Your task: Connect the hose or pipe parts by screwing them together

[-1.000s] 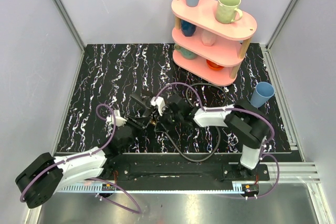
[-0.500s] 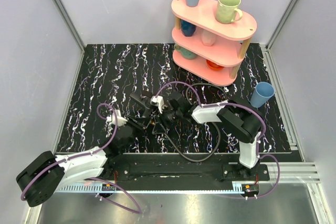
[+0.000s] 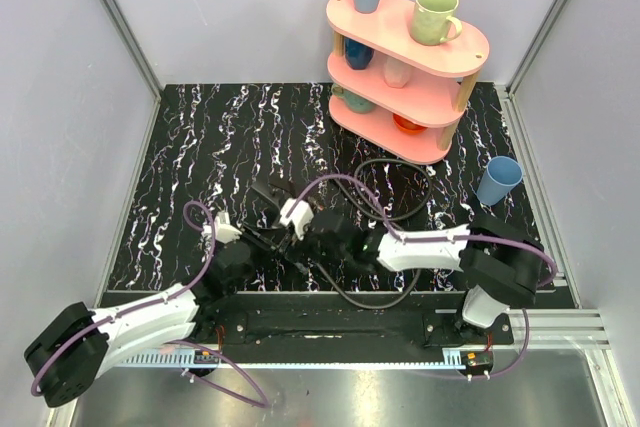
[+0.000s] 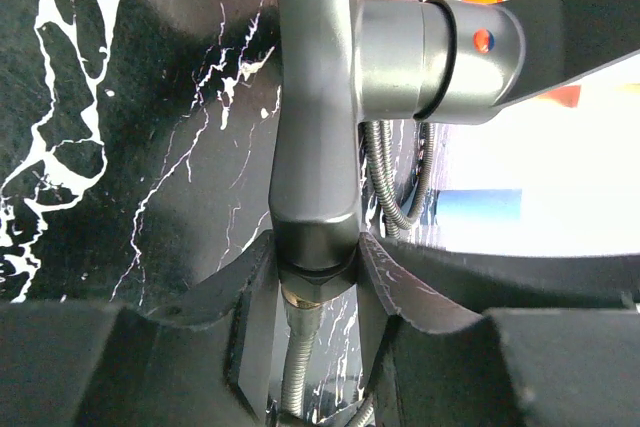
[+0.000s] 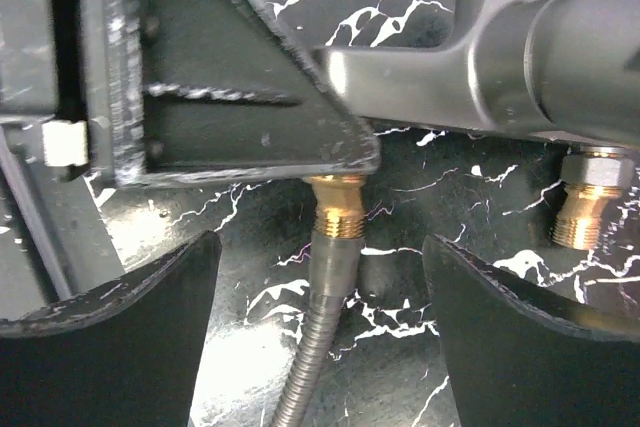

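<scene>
A grey tap-shaped pipe part (image 4: pixel 312 127) stands between my left gripper's (image 4: pixel 315 287) fingers, which are shut on its lower end just above a hex nut. A ribbed metal hose (image 4: pixel 298 377) hangs down from that nut. In the right wrist view the hose's brass threaded fitting (image 5: pixel 336 209) runs up behind a left finger (image 5: pixel 240 117). My right gripper (image 5: pixel 322 247) is open, one jaw on each side of the hose (image 5: pixel 318 327), touching nothing. A second brass fitting (image 5: pixel 583 215) sticks down from the grey part (image 5: pixel 480 77). From above, both grippers (image 3: pixel 262 239) (image 3: pixel 300 235) meet near the mat's front.
Dark hose (image 3: pixel 375 299) loops over the marbled black mat (image 3: pixel 200 147) behind and right of the grippers. A pink three-tier shelf (image 3: pixel 405 67) with cups stands at the back right. A blue cup (image 3: pixel 497 179) stands at the right near the right arm's elbow.
My right gripper has opened off the hose fitting. The right arm has dropped toward the near edge, its elbow swinging right. The left gripper has kept its hold.
</scene>
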Motion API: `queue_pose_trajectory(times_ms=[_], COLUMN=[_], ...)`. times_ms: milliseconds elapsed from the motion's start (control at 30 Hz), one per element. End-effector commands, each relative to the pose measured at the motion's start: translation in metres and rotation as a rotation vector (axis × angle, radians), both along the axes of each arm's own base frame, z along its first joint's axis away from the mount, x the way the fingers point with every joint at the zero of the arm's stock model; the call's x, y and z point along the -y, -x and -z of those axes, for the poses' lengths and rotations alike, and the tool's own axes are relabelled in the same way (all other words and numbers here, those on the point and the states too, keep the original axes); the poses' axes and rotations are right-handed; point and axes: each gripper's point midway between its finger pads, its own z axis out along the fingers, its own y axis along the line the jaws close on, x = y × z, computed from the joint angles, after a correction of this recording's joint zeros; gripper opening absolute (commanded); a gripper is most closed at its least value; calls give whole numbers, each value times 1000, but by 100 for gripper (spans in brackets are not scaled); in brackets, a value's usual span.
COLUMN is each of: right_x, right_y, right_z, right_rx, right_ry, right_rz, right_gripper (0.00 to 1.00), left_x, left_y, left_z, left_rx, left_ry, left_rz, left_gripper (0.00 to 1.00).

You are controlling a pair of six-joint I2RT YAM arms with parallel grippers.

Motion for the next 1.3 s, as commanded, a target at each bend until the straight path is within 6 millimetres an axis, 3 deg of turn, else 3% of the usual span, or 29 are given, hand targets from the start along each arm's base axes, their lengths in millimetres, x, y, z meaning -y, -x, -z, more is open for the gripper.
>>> queue_pose_trajectory(times_ms=[0,133,267,333,367,500,533,567,633,733,800,833,967,1067,1100,1167,1200,1267], right_x=[16,9,1,-6,-9,-23,-29,-28,-31,-30,-23,-29,-37,-47,-54,-56,-64,-63], right_y=[-18,-17,-21,-23,-25,-23,-16,-25,-28,-48,-65,-74,-90,-112,-121,-133,-139,-150], right_z=[-2,4,12,11,10,5,7,-4,-8,-19,-12,-17,-3,5,-2,10,1,12], right_rx=[302,377,409,413,415,373,322,292,247,270,252,250,212,211,228,200,202,178], right_ry=[179,223,222,186,169,89,54,3,-38,-33,6,1,54,74,59,66,36,54], right_rz=[201,260,304,312,319,230,146,143,76,41,23,11,-78,-76,-69,-70,-84,-77], right_gripper=[89,83,60,54,48,7,3,0,0,0,0,0,0,0,0,0,0,1], left_x=[9,10,11,11,12,10,10,8,6,2,1,-4,-12,-23,-33,-35,-44,-46], left_y=[-2,-2,0,0,0,-2,-3,-3,-6,-13,-21,-27,-49,-65,-72,-81,-87,-95], left_z=[-22,-25,-25,-25,-25,-25,-22,-20,-17,-13,-16,-16,-27,-23,-16,-22,-15,-16], left_rx=[39,36,29,28,28,41,38,37,41,36,43,40,62,50,34,50,32,31], left_ry=[53,70,84,88,90,71,59,53,31,-21,-47,-51,-30,-53,-54,-24,-40,-36], left_rz=[20,22,28,29,30,23,19,12,-1,-20,-30,-53,-71,-87,-117,-120,-144,-142], left_gripper=[0,0,0,0,0,0,0,0,0,0,0,0,0,0,0,0,0,0])
